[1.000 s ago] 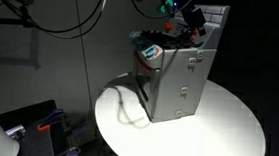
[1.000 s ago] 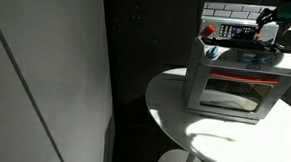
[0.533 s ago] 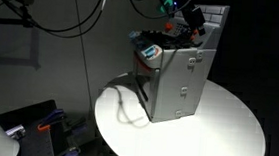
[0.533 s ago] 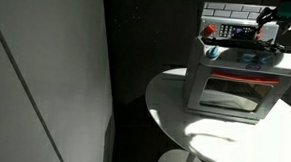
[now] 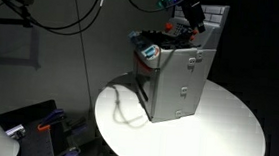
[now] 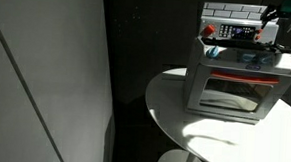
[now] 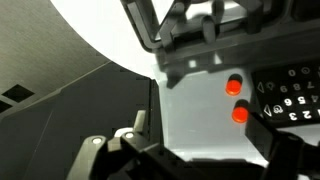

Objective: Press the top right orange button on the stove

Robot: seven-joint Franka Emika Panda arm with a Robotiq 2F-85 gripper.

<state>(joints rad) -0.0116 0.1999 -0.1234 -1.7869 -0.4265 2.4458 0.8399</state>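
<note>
The grey toy stove (image 5: 179,83) stands on a round white table (image 5: 225,135), and it shows in both exterior views (image 6: 235,86). Its white brick back panel carries a dark strip of buttons (image 6: 238,33). My gripper (image 5: 191,19) hovers above the stove's top by the back panel, at the right end of the strip in an exterior view (image 6: 272,26). In the wrist view two orange buttons (image 7: 234,86) (image 7: 240,114) sit beside a dark panel with white symbols (image 7: 290,100). The gripper (image 7: 205,160) is open, empty and clear of them.
Blue knobs sit on the stove's front and dark burner grates on its top. The shadow of a hanging cable (image 5: 128,102) lies across the table beside the stove. A tall grey panel (image 6: 46,76) stands to one side. The surroundings are dark.
The gripper has lifted slightly above the stove's back panel. The stove and the things on it have not moved.
</note>
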